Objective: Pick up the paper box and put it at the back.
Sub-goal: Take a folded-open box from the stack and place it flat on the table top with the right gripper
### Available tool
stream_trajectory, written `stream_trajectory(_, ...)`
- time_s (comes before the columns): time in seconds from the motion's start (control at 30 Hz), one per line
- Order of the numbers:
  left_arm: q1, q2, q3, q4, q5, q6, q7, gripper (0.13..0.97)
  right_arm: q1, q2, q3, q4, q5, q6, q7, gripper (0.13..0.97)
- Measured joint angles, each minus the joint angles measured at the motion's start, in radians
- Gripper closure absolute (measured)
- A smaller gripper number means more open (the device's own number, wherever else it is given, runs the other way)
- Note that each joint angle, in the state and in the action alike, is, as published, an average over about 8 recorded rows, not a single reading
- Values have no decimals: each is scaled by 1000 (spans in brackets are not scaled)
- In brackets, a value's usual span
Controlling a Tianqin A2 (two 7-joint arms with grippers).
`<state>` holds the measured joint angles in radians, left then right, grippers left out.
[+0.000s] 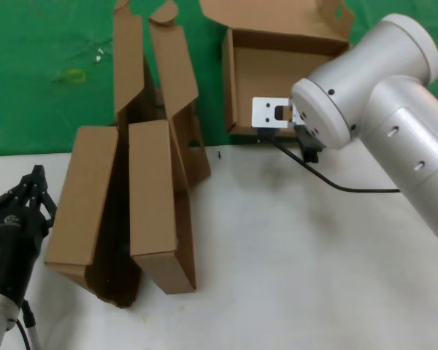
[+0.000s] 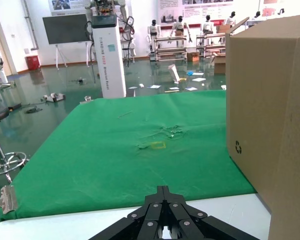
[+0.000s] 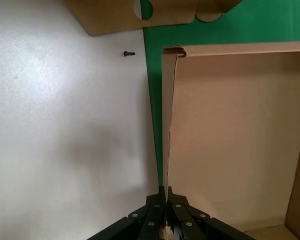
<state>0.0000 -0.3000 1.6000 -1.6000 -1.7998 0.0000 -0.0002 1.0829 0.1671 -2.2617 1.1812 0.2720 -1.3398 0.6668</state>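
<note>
The paper box lies open on the green cloth of the back, right of centre, with its lid folded away behind it. In the right wrist view my right gripper is shut on the thin near wall of the paper box, right where the green cloth meets the white tabletop. In the head view my right arm hides those fingers. My left gripper rests shut and holding nothing at the table's near left, also visible in its own view as left gripper.
Two other brown cartons stand on edge together left of centre, their flaps leaning back over the cloth; one carton fills the side of the left wrist view. A small black screw lies on the white tabletop near the cloth's edge.
</note>
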Motion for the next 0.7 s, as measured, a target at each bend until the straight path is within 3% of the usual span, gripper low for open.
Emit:
stream_trajectory(0.43,0,0,0,0,0,0,-1,954,15,-39,-4,-69,-43,32,12,892)
stream_trajectory(0.57,0,0,0,0,0,0,-1,954,18,-44,-3,-54,-48,27,9,892)
stream_trajectory(0.7,0,0,0,0,0,0,-1,954,19,-36,1,-1,-42,6,-8,830)
